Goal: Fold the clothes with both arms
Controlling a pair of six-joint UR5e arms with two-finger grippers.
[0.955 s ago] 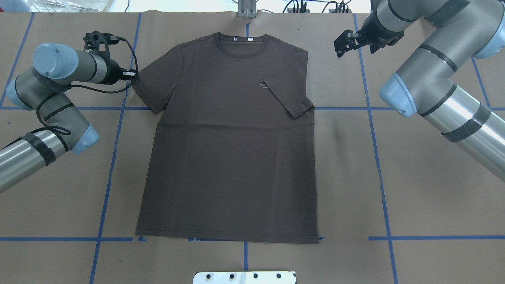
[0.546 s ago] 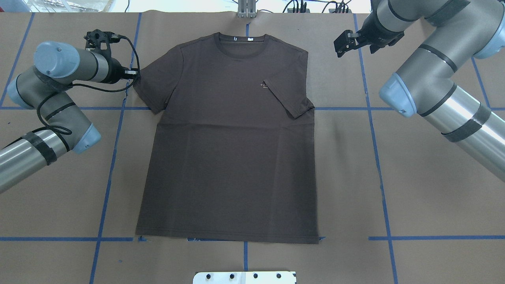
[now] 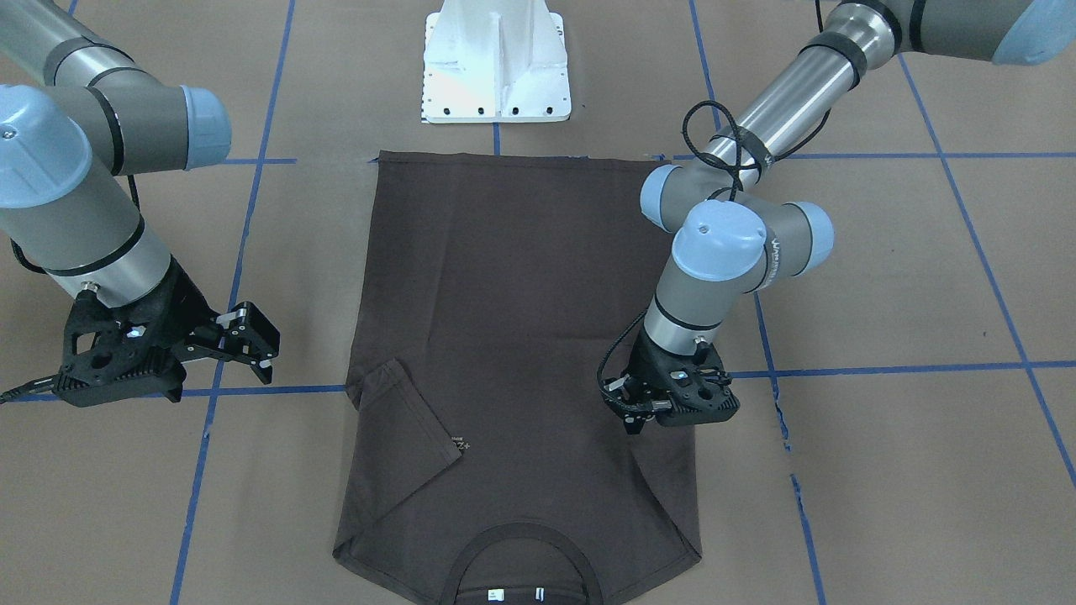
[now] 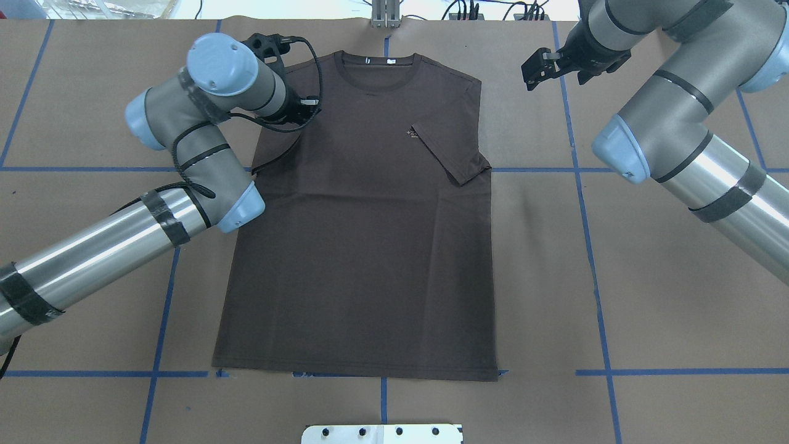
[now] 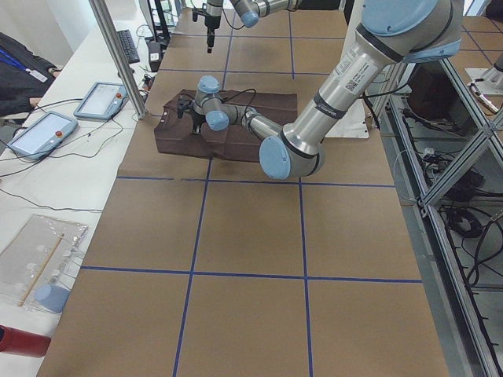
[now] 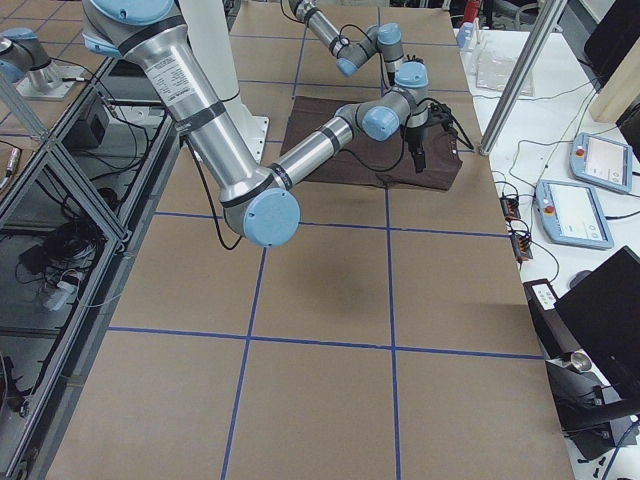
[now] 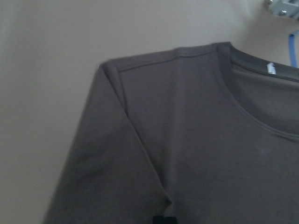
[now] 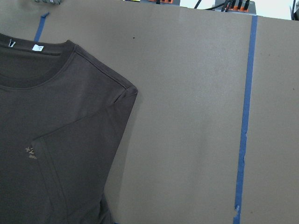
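Note:
The dark grey-brown T-shirt [image 4: 363,246] lies flat on the brown table, collar [image 4: 376,61] at the far edge. Its right sleeve [image 4: 453,157] is folded in over the chest beside the pale logo [image 4: 412,134]. My left gripper [image 4: 306,110] is over the shirt's left shoulder, shut on the left sleeve, which is drawn inward onto the body [image 3: 664,470]. The left wrist view shows that shoulder and sleeve [image 7: 107,154] close up. My right gripper [image 4: 529,73] is open and empty, above bare table right of the shirt's shoulder; it also shows in the front view [image 3: 256,340].
The white pedestal base [image 3: 496,67] stands at the near edge by the shirt's hem. Blue tape lines [image 4: 592,246] grid the table. Cables and a metal bracket [image 4: 385,15] sit at the far edge. Teach pendants [image 5: 98,98] lie beyond the collar side.
My left arm has swung right, from beside the left sleeve's edge to over the shirt's shoulder, taking the sleeve inward with it. My right arm has not moved.

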